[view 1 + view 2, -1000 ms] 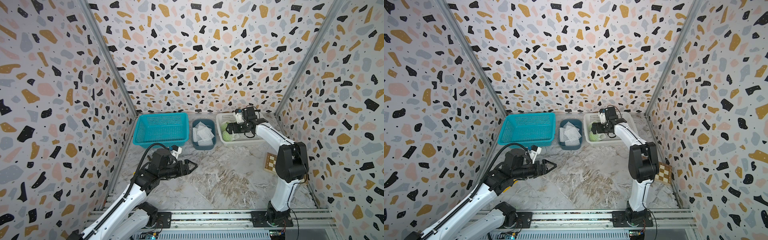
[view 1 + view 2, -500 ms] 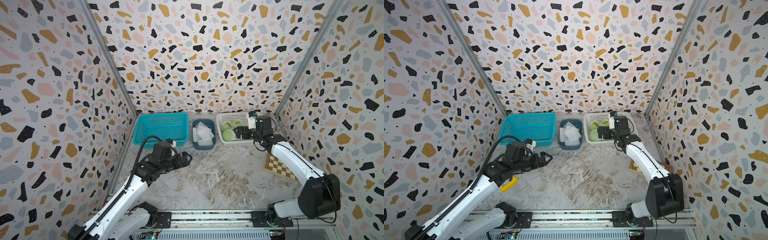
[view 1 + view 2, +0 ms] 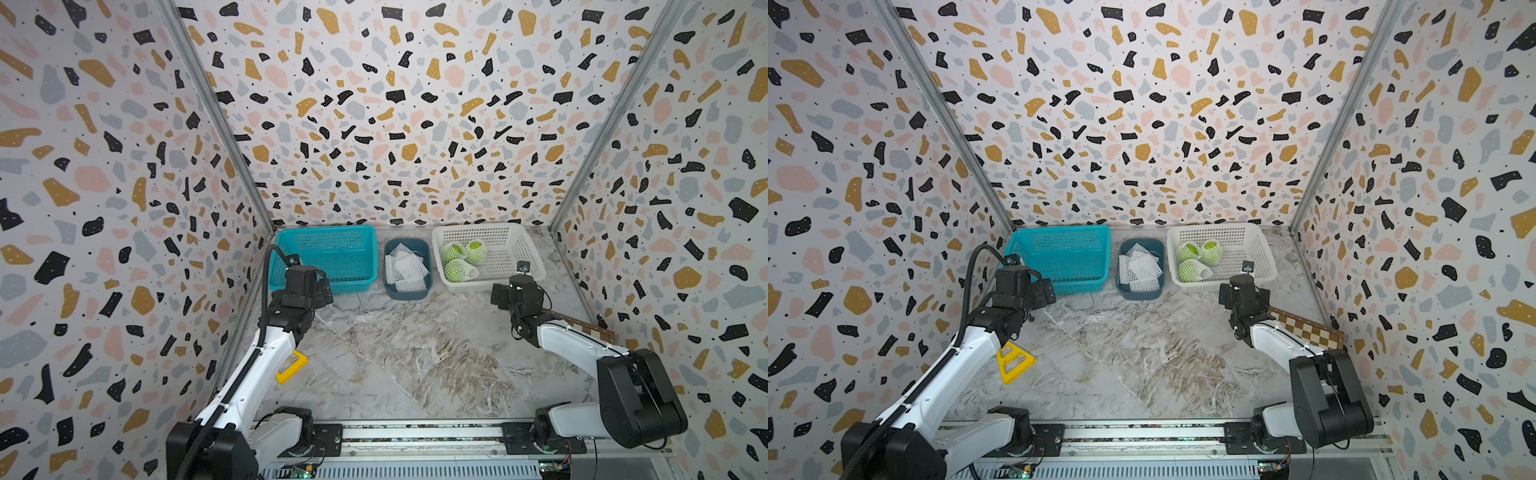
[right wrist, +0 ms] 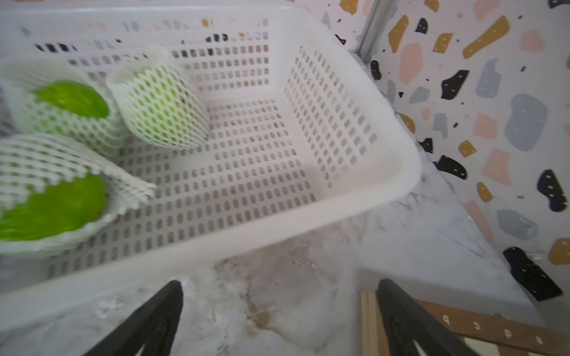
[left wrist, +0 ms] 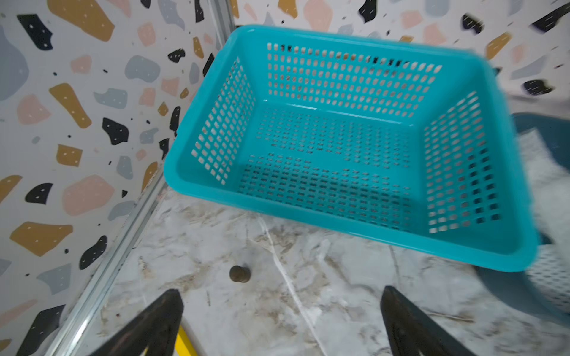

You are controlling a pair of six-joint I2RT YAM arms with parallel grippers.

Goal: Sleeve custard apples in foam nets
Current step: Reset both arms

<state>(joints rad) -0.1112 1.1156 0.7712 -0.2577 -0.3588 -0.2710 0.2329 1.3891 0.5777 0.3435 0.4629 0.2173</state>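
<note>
Top views: three custard apples [image 3: 461, 259] sit bunched at the left end of the white basket [image 3: 509, 249], back right of the table [image 3: 415, 357]. Foam nets [image 3: 405, 268]: one round each fruit, spares piled in the blue tub [image 3: 407, 293], which stands btwn the white basket and the teal basket [image 3: 328, 257]. Left gripper [image 3: 309, 286] hangs just in front of the teal basket's near left corner. Right gripper [image 3: 515, 291] hangs just in front of the white basket's near right corner. Jaws can't be read from up here. Yellow triangle [image 3: 1013, 361] lies on the table, partly under the left arm. Chessboard [image 3: 1308, 328] lies along the right wall, partly under the right arm.

Left wrist view: left gripper [image 5: 277, 323] is spread wide, only table btwn the fingers [image 5: 160, 320]. Teal basket [image 5: 339, 138] is just ahead. A small brown knob [image 5: 240, 273] stands on the table btwn gripper and basket. Blue tub [image 5: 549, 129] shows at the frame edge, blurred.

Right wrist view: right gripper [image 4: 277, 317] is also spread wide over bare table. White basket [image 4: 354, 160] is ahead, w/ the custard apples [image 4: 160, 108] packed close at one end. Green skin shows thru the open ends of two sleeves; mesh covers the third. Chessboard [image 4: 462, 323] corner lies just beside one finger.
</note>
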